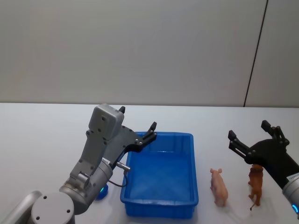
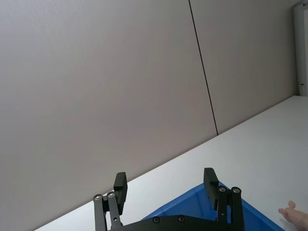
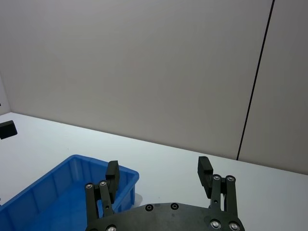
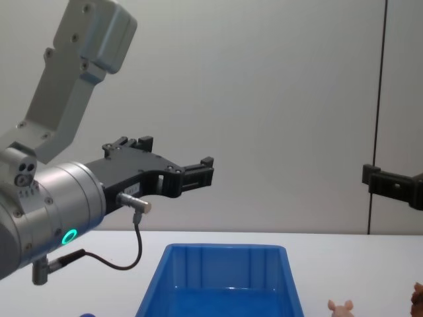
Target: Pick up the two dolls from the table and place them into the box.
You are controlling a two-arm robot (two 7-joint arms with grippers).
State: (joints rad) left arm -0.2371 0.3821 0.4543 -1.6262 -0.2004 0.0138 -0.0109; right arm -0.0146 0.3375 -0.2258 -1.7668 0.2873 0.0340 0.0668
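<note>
A grey wall [image 1: 140, 46] backs the white worktop [image 1: 46, 140]. The pale pink pig doll [image 1: 218, 186] rests lengthwise beside the bright blue plastic box [image 1: 161, 204], below-left of the right end effector [image 1: 248, 129], whose fingers are spread. The brown animal doll [image 1: 255, 184] stands partly hidden under it. The left end effector [image 1: 137, 118], fingers apart, reaches forward over the box's left rim.

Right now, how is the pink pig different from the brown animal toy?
The pig is pale pink; the brown animal is orange-brown. The pig stands nearer the blue box; the brown animal is farther to the robot's right. The pig is in the open; the brown animal's top is partly hidden by the open right gripper in the head view. Both sit on the white table, outside the box.
</note>
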